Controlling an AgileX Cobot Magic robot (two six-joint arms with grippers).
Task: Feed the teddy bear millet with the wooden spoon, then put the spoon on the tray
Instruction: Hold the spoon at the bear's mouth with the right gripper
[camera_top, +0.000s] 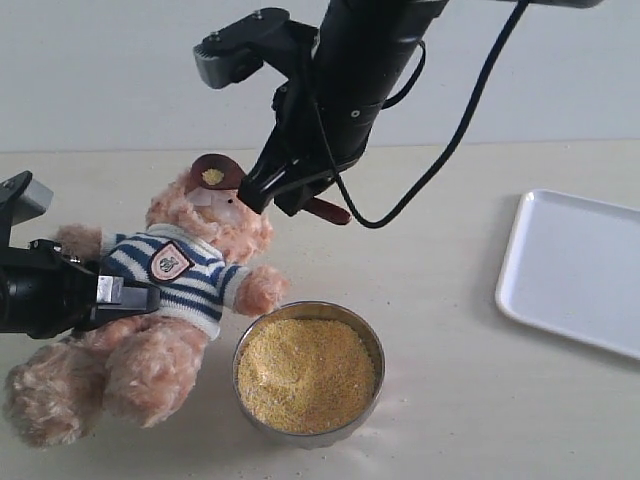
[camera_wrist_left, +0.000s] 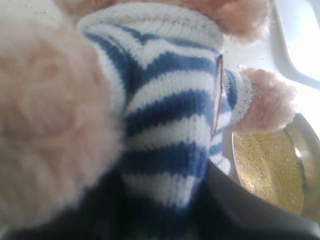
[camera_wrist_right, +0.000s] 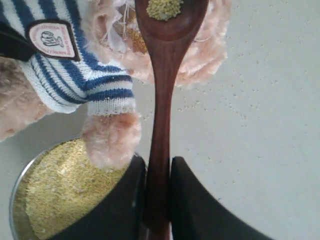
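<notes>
Fig., first person: my R gripper (camera_wrist_right: 156, 166) is clenched on the slim handle of the wooden spoon (camera_wrist_right: 162, 90). The spoon is smooth, dark reddish-brown, and its round bowl carries a small heap of millet (camera_wrist_right: 164, 8) right at the muzzle of the teddy bear (camera_top: 195, 275). My L gripper (camera_top: 122, 293) is clamped on the bear's torso over the navy/white striped knit shirt w/ shield-shaped badge; the fur is fluffy, light brown. The bear's paw lies at the rim of the steel bowl (camera_top: 372, 342), which is round, shallow and heaped w/ fine yellow grains. A few loose grains dot the pale table (camera_top: 450, 420). The tray (camera_top: 580, 270), flat, white, w/ rounded corners and low rim, sits well apart on the R side.
</notes>
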